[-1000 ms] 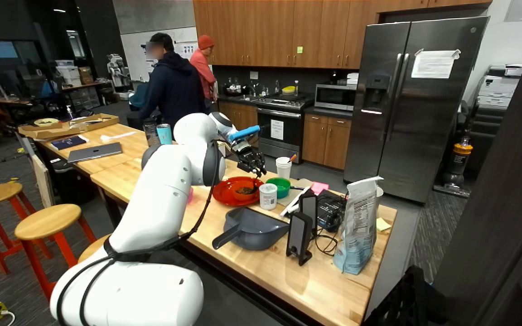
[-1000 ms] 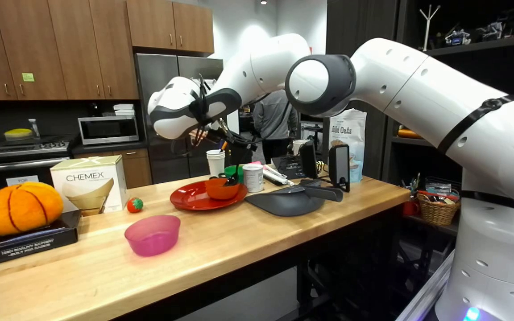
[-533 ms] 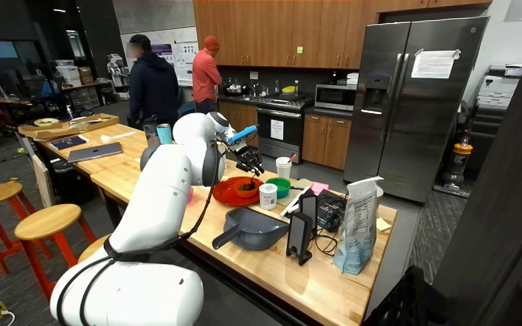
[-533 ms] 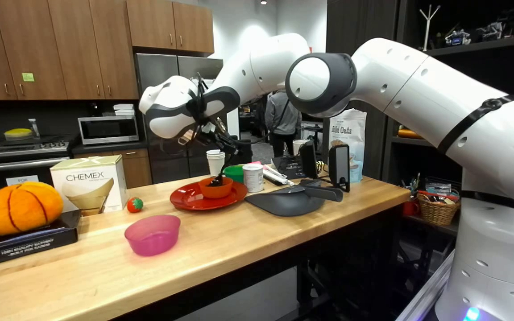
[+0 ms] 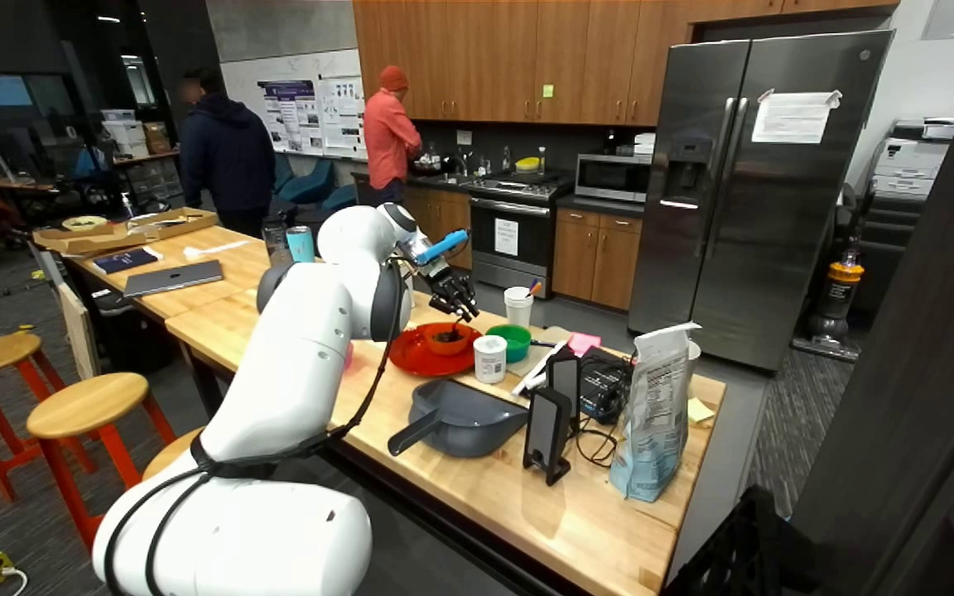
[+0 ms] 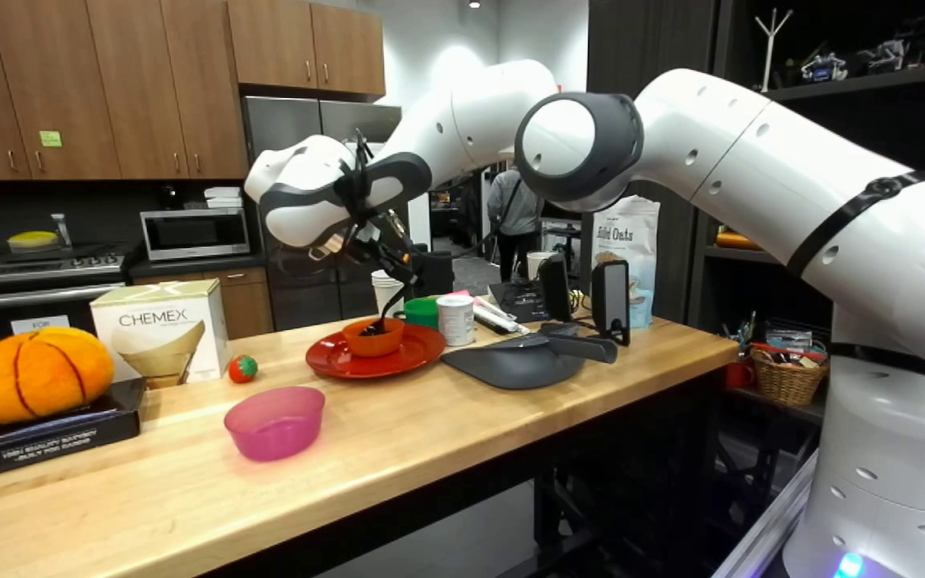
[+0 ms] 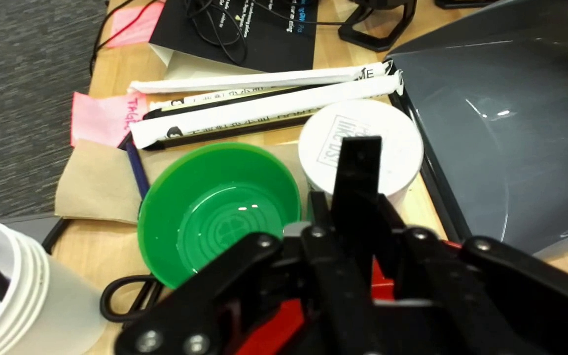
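Grip on black utensil (image 6: 380,324); labels recorded

At left in an exterior view, a box (image 6: 129,333) on the bench (image 6: 398,417) reads "CHEMEX". Next, fingers (image 5: 457,298) pinch the black utensil's handle; its head sits inside an orange bowl (image 6: 372,345) on a red plate (image 6: 330,359). Just beside stands a white tub (image 7: 397,148), lid marked "like us!" Further right, a bag (image 6: 625,221) reads "Oats".

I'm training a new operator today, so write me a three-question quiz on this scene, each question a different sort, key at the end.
1. True or false: the orange bowl stands on the red plate.
2. What colour is the lidded tub between the green bowl and the grey dustpan: (a) yellow, (b) white, (c) pink?
3. What do the jaws hold?

Key: 1 true; 2 b; 3 a black utensil, its lower end in the orange bowl.
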Controlling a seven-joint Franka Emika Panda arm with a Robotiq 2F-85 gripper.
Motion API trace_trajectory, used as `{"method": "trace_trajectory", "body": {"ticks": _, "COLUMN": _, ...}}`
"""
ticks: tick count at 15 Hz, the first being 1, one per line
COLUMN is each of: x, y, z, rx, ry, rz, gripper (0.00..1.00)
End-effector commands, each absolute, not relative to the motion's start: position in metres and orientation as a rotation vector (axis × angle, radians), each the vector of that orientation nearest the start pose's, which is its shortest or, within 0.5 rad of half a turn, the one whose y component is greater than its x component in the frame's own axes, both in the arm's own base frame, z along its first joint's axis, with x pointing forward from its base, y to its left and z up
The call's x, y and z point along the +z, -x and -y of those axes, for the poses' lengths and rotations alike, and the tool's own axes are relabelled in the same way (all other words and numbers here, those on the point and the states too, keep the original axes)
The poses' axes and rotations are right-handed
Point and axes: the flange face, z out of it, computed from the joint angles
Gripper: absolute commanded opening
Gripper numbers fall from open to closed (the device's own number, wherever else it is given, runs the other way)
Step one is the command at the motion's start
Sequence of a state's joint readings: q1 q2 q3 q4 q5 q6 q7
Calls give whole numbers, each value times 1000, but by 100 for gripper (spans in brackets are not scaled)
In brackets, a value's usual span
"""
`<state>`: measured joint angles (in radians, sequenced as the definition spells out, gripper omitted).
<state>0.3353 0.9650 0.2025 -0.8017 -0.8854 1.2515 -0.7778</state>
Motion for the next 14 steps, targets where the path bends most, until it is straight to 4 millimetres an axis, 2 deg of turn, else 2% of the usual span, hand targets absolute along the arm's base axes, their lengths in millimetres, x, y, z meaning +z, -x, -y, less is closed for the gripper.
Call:
{"method": "trace_trajectory", "body": {"ticks": 1, "x": 359, "y": -699, "z": -215, "rx": -782, "ry": -2028, "rz": -1389, "gripper": 6}}
{"method": "trace_trajectory", "body": {"ticks": 8, "x": 352, "y": -688, "z": -194, "rx": -961, "ry": -2028, "rz": -1293, "gripper": 6}}
{"method": "trace_trajectory", "body": {"ticks": 14, "x": 348, "y": -689, "z": -195, "rx": -954, "ry": -1969, "rz": -1263, "gripper": 6}}
